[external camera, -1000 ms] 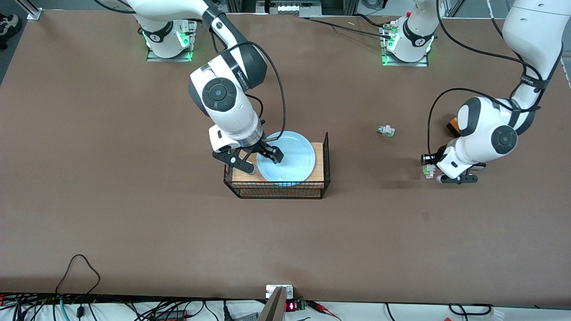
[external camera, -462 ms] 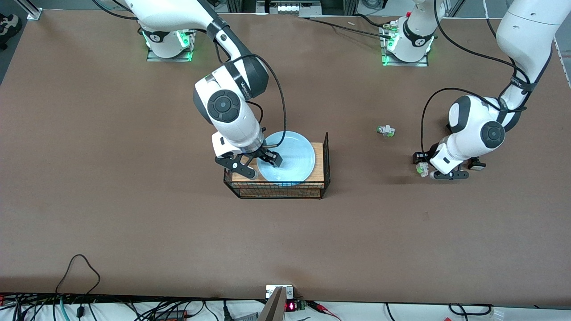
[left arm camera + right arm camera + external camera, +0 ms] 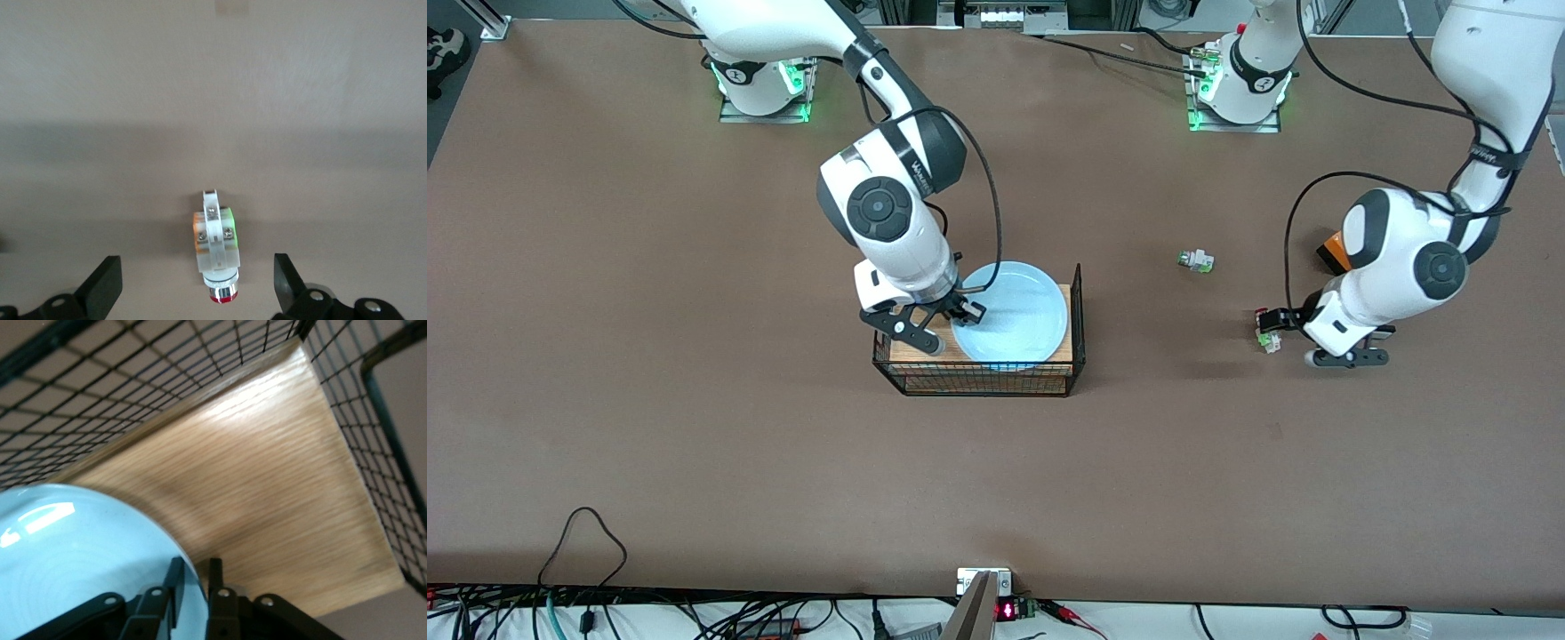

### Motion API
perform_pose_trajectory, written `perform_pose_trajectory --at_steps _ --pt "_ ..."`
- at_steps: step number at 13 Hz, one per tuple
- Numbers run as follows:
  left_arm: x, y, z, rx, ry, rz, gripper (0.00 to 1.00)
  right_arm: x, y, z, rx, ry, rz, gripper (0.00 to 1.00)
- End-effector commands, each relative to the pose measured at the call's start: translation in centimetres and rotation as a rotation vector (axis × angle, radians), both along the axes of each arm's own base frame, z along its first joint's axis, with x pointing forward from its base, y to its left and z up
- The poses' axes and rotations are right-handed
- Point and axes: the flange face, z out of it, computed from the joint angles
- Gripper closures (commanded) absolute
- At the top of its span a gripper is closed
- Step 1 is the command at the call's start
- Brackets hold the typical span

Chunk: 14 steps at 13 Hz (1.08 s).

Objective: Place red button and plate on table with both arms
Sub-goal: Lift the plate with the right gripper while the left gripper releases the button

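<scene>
The red button (image 3: 215,248) lay on its side on the counter (image 3: 694,444), toward the left arm's end. Its whitish body carried a pale clip with two small screws, green and orange showed at the sides, and a silver collar ringed the dark red cap. In the left wrist view it sat between the two black fingers (image 3: 100,288) of the left claw (image 3: 197,293), touching neither; that claw stood apart, low over the counter, with the button (image 3: 1264,331) free beneath it.

The plate (image 3: 1009,313) was round and pale blue, with faint rings and a glossy highlight. It rested on the wooden top of a black wire rack (image 3: 983,378) near the middle of the counter. The right claw (image 3: 947,322) was closing on the plate's rim (image 3: 190,587) at the edge toward the right arm's end, one finger inside the dish and one outside over the wood (image 3: 267,493).

A green-capped switch (image 3: 1195,260) lay farther from the front camera than the red button, well apart from it. An orange thing (image 3: 1329,250) showed partly under the left arm.
</scene>
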Motion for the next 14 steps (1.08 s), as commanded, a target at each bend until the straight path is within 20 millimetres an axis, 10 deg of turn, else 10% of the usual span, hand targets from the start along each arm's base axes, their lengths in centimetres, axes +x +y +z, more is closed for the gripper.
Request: perform_pose_trajectory --at_steps 1,6,14 --pt "0.9 0.6 4.4 0.023 -0.013 -0.01 0.0 -0.2 0.7 1.0 0.004 -0.009 -0.062 1.0" --pt "6.0 2.3 16.2 0.045 0.029 0.008 0.0 -1.9 -0.3 7.5 -0.004 0.022 -0.043 1.0" --pt "6.5 2.0 27.8 0.057 0.056 0.015 0.0 -6.3 -3.5 17.4 -0.062 0.101 -0.003 1.0"
